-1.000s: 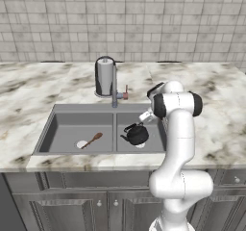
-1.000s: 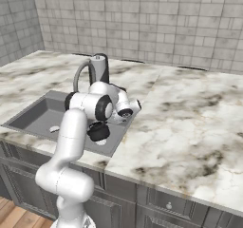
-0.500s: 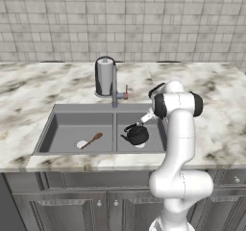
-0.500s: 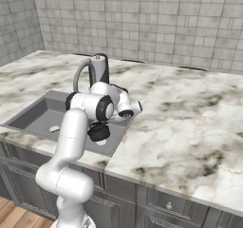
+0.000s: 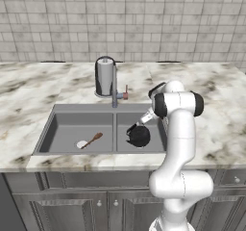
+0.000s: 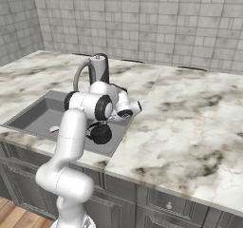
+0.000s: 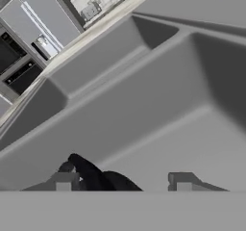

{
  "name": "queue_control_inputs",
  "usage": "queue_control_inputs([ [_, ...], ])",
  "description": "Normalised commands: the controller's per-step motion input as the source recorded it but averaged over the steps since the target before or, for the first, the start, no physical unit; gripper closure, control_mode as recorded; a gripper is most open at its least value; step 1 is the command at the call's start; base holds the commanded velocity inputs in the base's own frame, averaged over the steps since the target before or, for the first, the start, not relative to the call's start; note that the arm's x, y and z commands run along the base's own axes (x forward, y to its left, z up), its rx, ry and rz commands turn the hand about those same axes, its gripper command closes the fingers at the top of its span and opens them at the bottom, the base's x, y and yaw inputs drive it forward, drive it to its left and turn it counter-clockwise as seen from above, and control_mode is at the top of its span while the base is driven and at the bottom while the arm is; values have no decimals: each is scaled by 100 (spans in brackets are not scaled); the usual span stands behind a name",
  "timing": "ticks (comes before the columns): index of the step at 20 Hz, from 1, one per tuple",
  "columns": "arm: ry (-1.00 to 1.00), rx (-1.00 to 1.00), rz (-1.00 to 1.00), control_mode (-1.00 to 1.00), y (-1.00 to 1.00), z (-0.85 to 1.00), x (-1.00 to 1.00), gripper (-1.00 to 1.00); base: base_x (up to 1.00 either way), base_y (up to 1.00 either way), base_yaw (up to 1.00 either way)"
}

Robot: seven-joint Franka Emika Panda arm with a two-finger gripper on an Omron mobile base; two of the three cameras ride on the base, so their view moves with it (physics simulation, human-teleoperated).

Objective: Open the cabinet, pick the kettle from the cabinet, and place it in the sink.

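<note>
Two fingers (image 7: pixel 120 181) parted around the kettle (image 5: pixel 139 136) handle in the sink's (image 5: pixel 67 110) right basin

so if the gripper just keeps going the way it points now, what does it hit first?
Most likely the kettle, whose black handle sits between the fingertips of the gripper. Past that comes the grey floor and wall of the sink. Depth here is hard to judge.

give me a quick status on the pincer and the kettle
Pincer open, low in the sink's right basin. Kettle upright on the basin floor, handle between the fingertips, not gripped. Spoon-like utensil in left basin, nothing in the way.
</note>
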Motion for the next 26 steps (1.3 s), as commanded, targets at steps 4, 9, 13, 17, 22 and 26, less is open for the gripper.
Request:
queue_control_inputs([
  [4,0,0,0,-100,6,0,-7,-100,0,0,0],
  [9,0,0,0,-100,3,0,-5,-100,0,0,0],
  [13,0,-1,0,-100,-12,0,0,-100,0,0,0],
  [17,0,-5,0,-100,-26,-1,0,-100,0,0,0],
  [22,0,-2,0,-100,-22,1,-2,-100,0,0,0],
  [26,-1,0,-4,-100,-12,15,-16,-100,0,0,0],
])
